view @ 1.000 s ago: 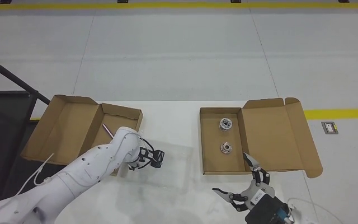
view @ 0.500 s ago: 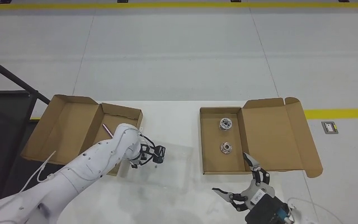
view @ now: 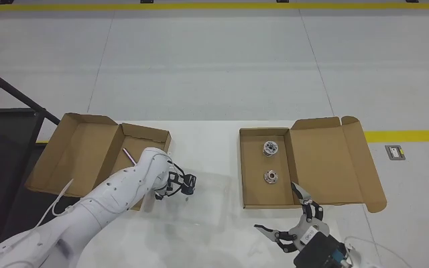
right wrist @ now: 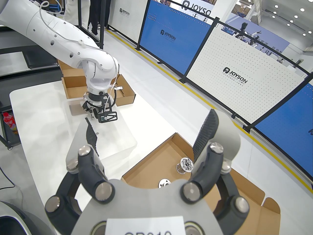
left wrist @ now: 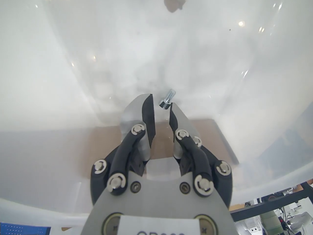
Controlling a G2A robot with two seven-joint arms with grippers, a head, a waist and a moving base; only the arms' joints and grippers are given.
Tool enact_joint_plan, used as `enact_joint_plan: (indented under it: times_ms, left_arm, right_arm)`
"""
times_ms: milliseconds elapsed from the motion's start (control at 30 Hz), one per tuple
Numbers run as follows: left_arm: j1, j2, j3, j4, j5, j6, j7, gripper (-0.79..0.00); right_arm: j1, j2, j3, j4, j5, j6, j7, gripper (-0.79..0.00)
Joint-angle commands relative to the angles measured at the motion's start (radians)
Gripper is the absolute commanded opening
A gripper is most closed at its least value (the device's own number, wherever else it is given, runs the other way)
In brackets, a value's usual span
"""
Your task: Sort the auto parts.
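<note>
Steel bolt (left wrist: 167, 99) — likely light, stiff, apt to roll — lies at tips of left gripper (left wrist: 159, 100), jaws narrowly apart; best pinched across its shank.

The left tool (view: 189, 183) is held left of centre, fingers narrowly parted; the right tool (view: 275, 206) is spread wide at lower right.
</note>
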Motion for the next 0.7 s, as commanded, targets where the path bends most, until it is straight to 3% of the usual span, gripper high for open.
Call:
enact_joint_plan:
  times_ms: [0, 667]
  left_arm:
    - [-0.003, -0.003, 0.000, 0.004, 0.001, 0.000, 0.000, -0.585]
    - [0.000, -0.014, 0.000, 0.006, 0.026, 0.000, 0.000, -0.591]
  right_arm:
    - [0.000, 0.000, 0.000, 0.000, 0.000, 0.000, 0.000, 0.000]
    - [0.000, 0.000, 0.000, 0.000, 0.000, 0.000, 0.000, 0.000]
